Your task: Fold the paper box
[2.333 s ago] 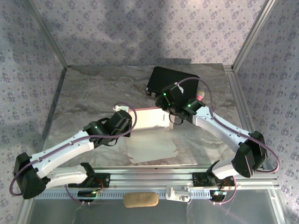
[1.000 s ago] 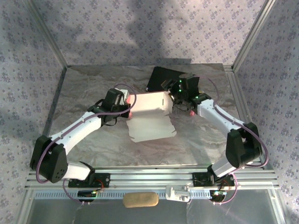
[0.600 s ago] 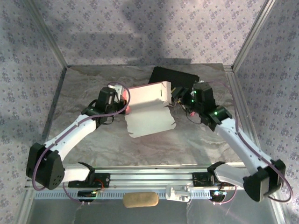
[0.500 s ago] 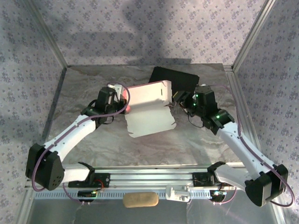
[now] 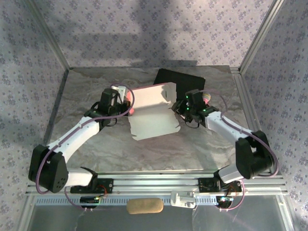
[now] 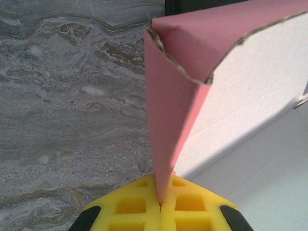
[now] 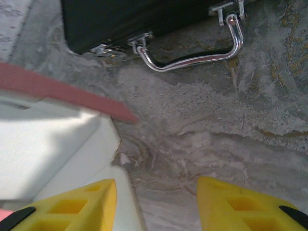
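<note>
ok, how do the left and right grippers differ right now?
Left gripper is shut, pinching the paper box's pink side flap; right gripper is open, gripping nothing. Left sits at the box's left end, right at its right end, near the black case. Both have yellow fingers.

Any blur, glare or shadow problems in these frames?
Right wrist: the paper box edge is smeared, and the chrome handle shows bright glints. Left wrist: sharp, with a diagonal shadow crossing the box's pale inside. Top external: the box looks washed out, and soft shadows lie on the back wall.
</note>
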Controlling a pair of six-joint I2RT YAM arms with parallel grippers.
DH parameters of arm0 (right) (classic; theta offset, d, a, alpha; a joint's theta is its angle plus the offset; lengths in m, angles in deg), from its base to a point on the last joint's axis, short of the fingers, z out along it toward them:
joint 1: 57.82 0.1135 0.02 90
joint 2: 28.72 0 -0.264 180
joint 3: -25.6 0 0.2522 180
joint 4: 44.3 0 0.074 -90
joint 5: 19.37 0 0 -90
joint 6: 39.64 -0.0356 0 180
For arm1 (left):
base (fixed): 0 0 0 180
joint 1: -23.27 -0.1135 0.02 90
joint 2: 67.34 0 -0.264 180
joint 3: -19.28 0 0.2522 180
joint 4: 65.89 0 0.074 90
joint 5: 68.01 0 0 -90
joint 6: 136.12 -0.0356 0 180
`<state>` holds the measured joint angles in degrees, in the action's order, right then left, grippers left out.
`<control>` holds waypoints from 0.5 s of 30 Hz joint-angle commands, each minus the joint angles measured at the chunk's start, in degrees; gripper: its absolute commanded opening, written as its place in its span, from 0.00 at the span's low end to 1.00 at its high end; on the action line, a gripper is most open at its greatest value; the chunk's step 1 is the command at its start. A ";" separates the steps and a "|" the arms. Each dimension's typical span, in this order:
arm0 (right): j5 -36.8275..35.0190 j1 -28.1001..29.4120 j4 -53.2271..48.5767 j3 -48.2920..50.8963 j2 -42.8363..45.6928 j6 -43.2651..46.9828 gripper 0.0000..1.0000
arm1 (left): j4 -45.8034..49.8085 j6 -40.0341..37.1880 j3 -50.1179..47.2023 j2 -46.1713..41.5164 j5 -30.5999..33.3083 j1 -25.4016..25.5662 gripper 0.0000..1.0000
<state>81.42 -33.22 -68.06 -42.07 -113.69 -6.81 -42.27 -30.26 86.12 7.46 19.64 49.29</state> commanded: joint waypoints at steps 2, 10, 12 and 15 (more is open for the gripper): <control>2.04 -0.08 5.48 -4.35 -5.29 2.01 0.44 | -2.55 -1.35 0.61 0.45 -1.93 -0.53 0.00; -1.36 0.38 7.67 -5.80 -6.45 3.77 0.41 | -1.10 -1.84 1.32 0.36 -1.69 -0.66 0.00; -0.79 0.33 8.07 -6.60 -7.29 3.97 0.40 | -0.65 -1.87 1.43 0.25 -1.69 -0.69 0.00; -0.94 0.34 8.41 -6.94 -7.28 4.17 0.39 | -0.02 -1.98 1.65 0.04 -1.60 -0.62 0.00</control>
<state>81.11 -33.05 -60.91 -47.31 -120.24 -4.14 -42.48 -31.13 86.12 8.14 19.42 49.03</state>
